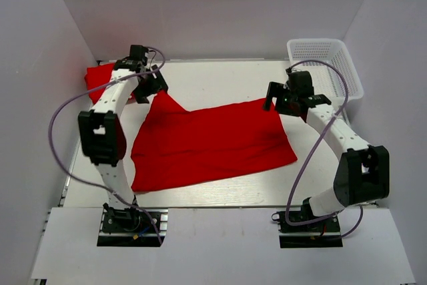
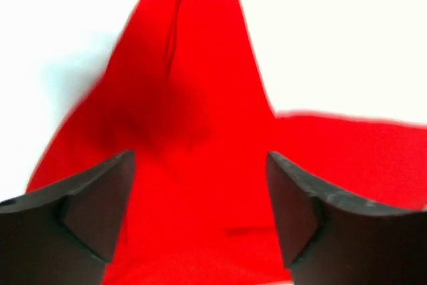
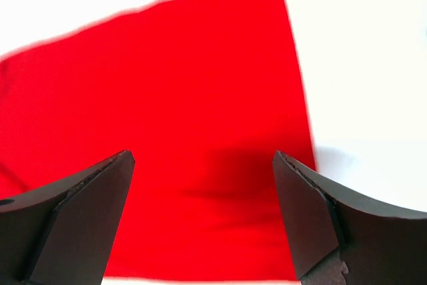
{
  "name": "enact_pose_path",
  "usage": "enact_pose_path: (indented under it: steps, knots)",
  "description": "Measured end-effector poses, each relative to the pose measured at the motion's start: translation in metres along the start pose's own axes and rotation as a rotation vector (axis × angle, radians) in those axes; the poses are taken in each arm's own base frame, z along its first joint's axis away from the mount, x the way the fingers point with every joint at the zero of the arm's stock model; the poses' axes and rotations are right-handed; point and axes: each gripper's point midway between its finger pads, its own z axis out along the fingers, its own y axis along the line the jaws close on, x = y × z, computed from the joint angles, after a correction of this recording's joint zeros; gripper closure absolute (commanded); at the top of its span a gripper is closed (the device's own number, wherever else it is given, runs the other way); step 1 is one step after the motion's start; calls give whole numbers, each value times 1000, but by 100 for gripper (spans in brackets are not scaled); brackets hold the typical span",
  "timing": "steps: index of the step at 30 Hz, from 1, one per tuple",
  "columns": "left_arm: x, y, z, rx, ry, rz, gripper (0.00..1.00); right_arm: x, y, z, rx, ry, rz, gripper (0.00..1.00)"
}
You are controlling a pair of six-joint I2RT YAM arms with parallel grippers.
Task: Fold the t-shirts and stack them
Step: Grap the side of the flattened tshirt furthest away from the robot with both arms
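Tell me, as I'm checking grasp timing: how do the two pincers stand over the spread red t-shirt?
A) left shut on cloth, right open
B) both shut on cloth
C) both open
C: in the wrist views the left pincer and the right pincer each have their fingers wide apart, with the red t-shirt showing ungripped between them.

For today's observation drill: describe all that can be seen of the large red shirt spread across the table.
The shirt is plain bright red soft cloth, no print. It lies spread mostly flat on the white table, its far left corner drawn into a creased point. The left gripper and right gripper hang open over its two far corners; contact cannot be told.
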Motion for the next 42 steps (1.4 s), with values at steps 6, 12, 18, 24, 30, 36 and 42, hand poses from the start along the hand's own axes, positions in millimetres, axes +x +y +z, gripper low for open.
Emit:
enact_pose_path:
  steps: [6,12,18,24,30,36,42]
  knots:
    - [-29,-10,85,-53,47,29,35,-47,-6,24,87,-77,0,10]
    - [-9,9,122,-138,130,46,36,-56,-15,53,142,-56,2,10]
    - [-11,14,125,-159,111,57,42,-56,-20,75,161,-20,6,10]
    - [-9,17,132,-163,106,64,50,-68,-20,86,163,-27,11,10]
    - [-2,18,141,-148,122,63,60,-75,-21,96,166,-21,16,10]
    - [-5,13,145,-114,116,51,81,-67,-26,108,174,11,18,10]
    - [-5,8,146,-84,124,47,92,-64,-27,115,180,28,16,10]
